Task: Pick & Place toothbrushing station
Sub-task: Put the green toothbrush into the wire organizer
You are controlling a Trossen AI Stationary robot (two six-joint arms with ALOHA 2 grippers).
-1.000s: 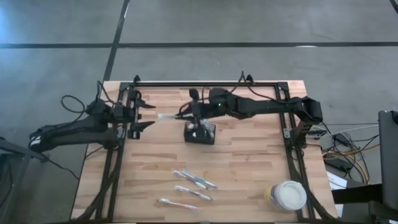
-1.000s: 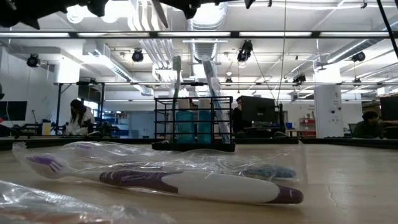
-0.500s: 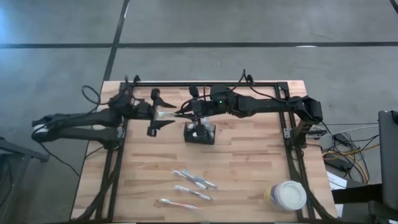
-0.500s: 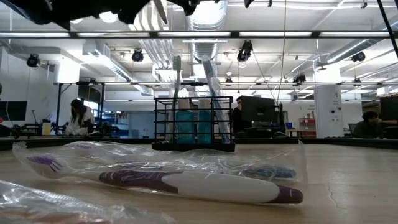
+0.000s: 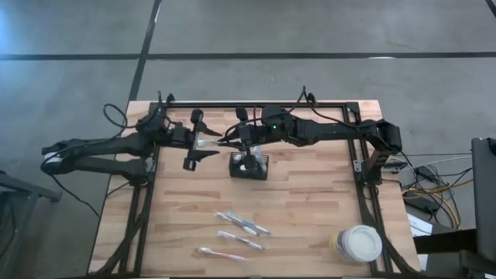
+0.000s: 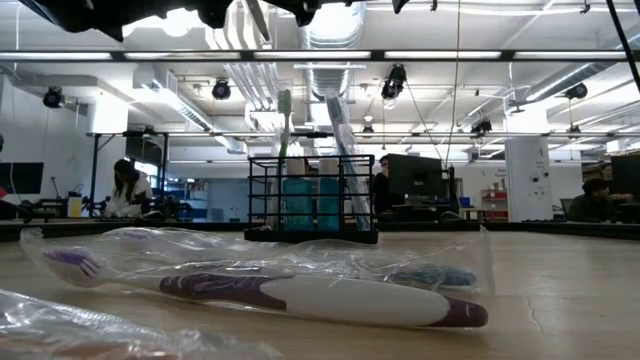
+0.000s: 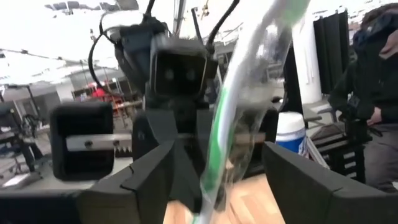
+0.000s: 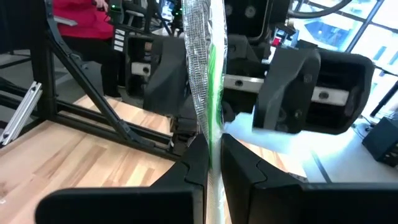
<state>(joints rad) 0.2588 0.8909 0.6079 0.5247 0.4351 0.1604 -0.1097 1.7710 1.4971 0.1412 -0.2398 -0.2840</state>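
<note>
The toothbrushing station [image 5: 249, 165], a small black open-top caddy with wire-mesh sides, stands upright near the middle of the counter [image 5: 310, 201], just in front of the two arms where they meet. In the low view it already carries two brushes standing on end and blue cups or tubes behind the mesh. It looks light and rigid but easy to tip, being narrow and tall with long handles poking out of the top, so anything lowered into it should come down straight and gently, without pushing on a wall. The piece now in hand is a wrapped toothbrush [image 8: 208, 93] with a green handle in a clear crinkly sleeve. The right claw [image 8: 210, 163] is pressed together on it, pinching it through the film. The left claw [image 7: 214, 177] has its fingers spread to either side of the same brush, not visibly pressing on it. That sleeve is likely slippery and soft, so a hold on loose film alone could slide; the stiff handle inside is the better place to pinch, near the middle of its length, where the brush would balance. Four more wrapped toothbrushes [image 5: 242, 224] lie flat on the near part of the counter, well apart from the caddy, and a round white tub [image 5: 360, 243] sits at the near right corner.
</note>
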